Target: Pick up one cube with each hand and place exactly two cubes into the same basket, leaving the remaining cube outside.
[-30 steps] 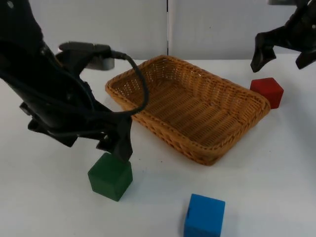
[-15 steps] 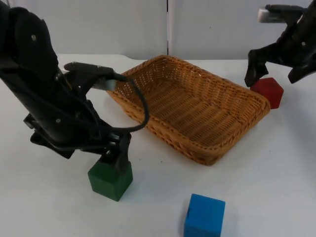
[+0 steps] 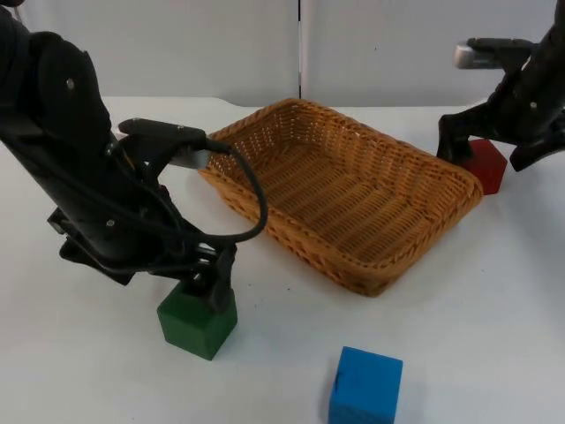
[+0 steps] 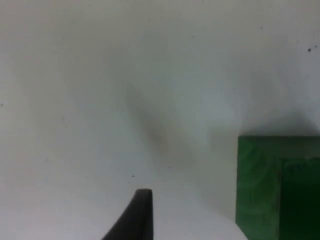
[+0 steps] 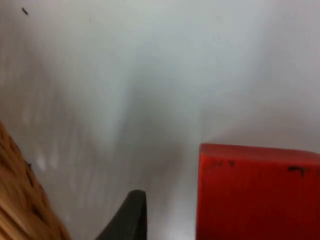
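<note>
- Top view: a woven wicker basket (image 3: 340, 199), rectangular with a braided rim and slanted walls, sits at the middle of the smooth white table (image 3: 494, 309), turned at an angle. Nothing lies inside it.
- Green cube (image 3: 198, 320): a matte, sharp-edged block on the table, near and left of the basket. The left gripper (image 3: 205, 288) is lowered onto its far top edge; one black fingertip touches the cube's top right corner. The fingers are spread, not clenched.
- Left wrist view: the green cube (image 4: 278, 186) shows a flat face with a darker side, resting on the bare table beside one black fingertip (image 4: 135, 217).
- Red cube (image 3: 483, 165): a matte block just beside the basket's far right corner. The right gripper (image 3: 490, 148) straddles it, fingers spread, one prong on each side, not clenched on it.
- Right wrist view: the red cube (image 5: 257, 192) has a smooth face with small dark scuffs; the basket's woven edge (image 5: 22, 200) lies near it.
- Blue cube (image 3: 365, 385): a solid block near the front edge, apart from both grippers.
</note>
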